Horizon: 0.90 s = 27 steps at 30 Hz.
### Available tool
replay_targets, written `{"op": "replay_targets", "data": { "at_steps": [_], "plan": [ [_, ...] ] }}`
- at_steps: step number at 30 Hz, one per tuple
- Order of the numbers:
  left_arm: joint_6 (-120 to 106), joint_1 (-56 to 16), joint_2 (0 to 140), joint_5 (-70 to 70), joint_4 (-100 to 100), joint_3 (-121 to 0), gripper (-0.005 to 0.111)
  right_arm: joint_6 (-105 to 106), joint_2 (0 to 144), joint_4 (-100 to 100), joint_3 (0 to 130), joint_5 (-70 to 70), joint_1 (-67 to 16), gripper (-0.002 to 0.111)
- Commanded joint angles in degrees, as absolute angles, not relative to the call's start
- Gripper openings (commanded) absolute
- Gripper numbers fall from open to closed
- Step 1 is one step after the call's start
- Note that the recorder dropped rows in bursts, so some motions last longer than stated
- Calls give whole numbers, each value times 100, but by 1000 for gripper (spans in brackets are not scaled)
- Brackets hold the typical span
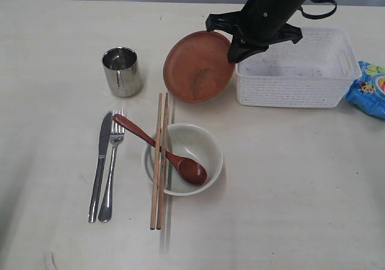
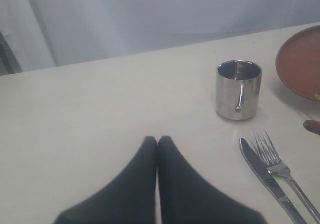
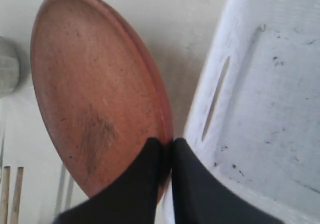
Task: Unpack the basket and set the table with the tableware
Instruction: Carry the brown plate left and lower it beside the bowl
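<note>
Grip of right gripper [image 3: 165, 151] on rim of tilted round brown plate [image 3: 95, 94], just beside white lattice plastic basket [image 1: 295, 86] near far edge of pale cream table [image 1: 289, 180]. Left gripper [image 2: 157, 143] fingers together, nothing held, above table.

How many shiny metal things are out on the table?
3. The knife and fork lie side by side left of the bowl; the steel cup stands upright beyond them. The robot arm hides part of the basket, so more could be there.
</note>
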State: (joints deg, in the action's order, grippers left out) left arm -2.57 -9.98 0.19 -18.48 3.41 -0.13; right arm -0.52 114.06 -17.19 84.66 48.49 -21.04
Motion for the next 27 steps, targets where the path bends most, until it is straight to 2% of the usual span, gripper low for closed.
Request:
{"op": "replay_targets", "data": {
  "at_steps": [1, 10, 27],
  "plan": [
    [-255, -984, 0, -1845, 292, 0, 0, -52, 11625, -1682, 8452, 4830, -2177, 0],
    [-255, -984, 0, -1845, 292, 0, 0, -60, 11419, -1570, 8462, 4753, -2119, 0],
    [-255, -984, 0, -1845, 292, 0, 0, -228, 10960, -1006, 8462, 5276, -1141, 0]
  ]
}}
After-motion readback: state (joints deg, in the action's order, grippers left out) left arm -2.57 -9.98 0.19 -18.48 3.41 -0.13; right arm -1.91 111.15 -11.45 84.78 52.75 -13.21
